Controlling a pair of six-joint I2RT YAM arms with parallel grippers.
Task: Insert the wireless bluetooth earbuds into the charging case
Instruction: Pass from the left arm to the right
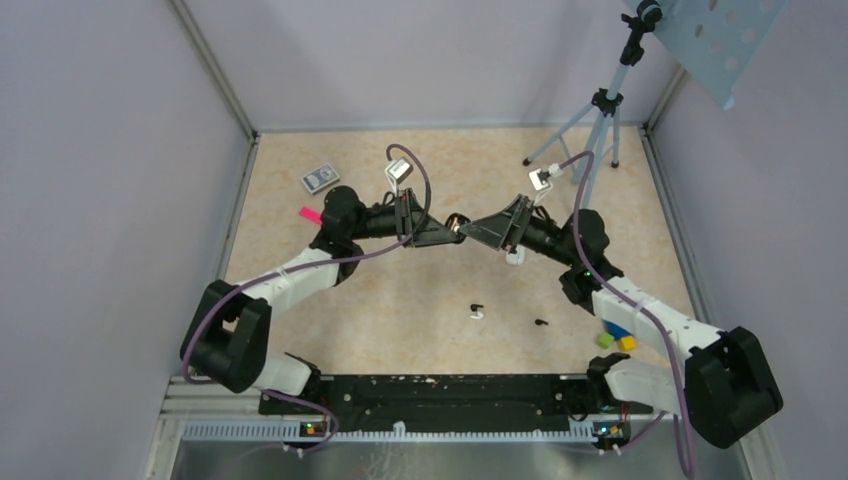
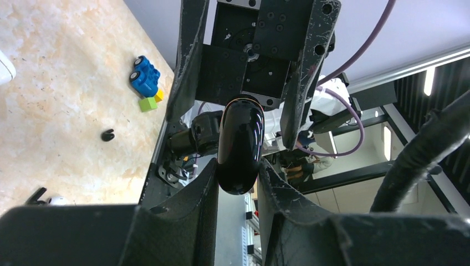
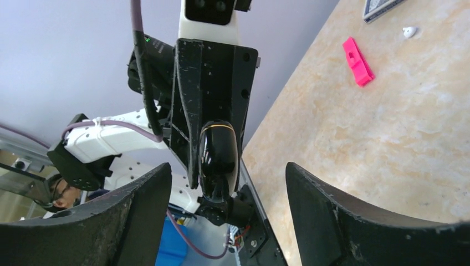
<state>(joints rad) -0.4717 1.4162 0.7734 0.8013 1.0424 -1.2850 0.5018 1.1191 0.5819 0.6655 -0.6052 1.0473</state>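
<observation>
Charging case [image 2: 239, 145]: smooth, glossy black plastic with mirror-like reflections. Left end effector [image 2: 238, 180]: matt black, rough and grainy. Bench [image 2: 66, 94]: matt, marbled beige.

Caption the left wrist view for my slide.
Left claw grips a glossy black charging case facing the open right claw; blocks and a black earbud lie on the table.

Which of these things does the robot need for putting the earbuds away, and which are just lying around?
For the job:
charging case, pinched in the left gripper; black earbud; white earbud beside it; another black earbud.

Just lying about:
toy blocks; pink piece; grey box; tripod.
</observation>
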